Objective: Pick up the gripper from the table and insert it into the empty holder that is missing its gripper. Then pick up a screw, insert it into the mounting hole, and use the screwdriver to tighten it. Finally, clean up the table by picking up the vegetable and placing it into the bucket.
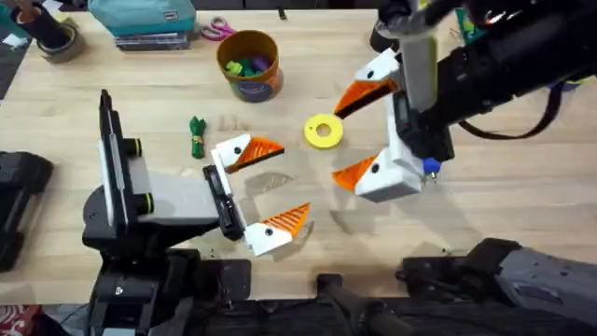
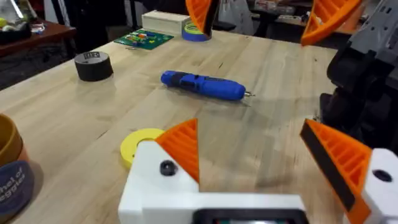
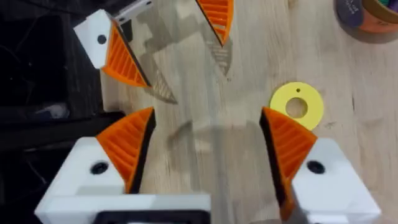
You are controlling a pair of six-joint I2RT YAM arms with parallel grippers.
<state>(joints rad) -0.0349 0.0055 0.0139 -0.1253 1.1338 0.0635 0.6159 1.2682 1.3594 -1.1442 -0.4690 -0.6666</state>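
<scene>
My left gripper (image 1: 291, 182) lies low over the table centre, open, an orange ribbed pad on each white finger. My right gripper (image 1: 338, 142) faces it, also open with both pads on, and holds nothing. The yellow ring (image 1: 323, 131) lies between their tips. The blue screwdriver (image 2: 202, 85) lies flat beyond the ring, mostly hidden under the right wrist from overhead. The green vegetable (image 1: 197, 136) lies left of the left gripper. Behind stands the bucket (image 1: 250, 63), with coloured bits inside. The loose gripper, the empty holder and a screw are out of view.
A black tape roll (image 2: 93, 65) and a green board (image 2: 143, 38) sit toward the table's right end. A teal box (image 1: 140, 19), pink scissors (image 1: 216, 30) and another tape roll (image 1: 56, 37) line the far edge. Bare wood lies right of the right gripper.
</scene>
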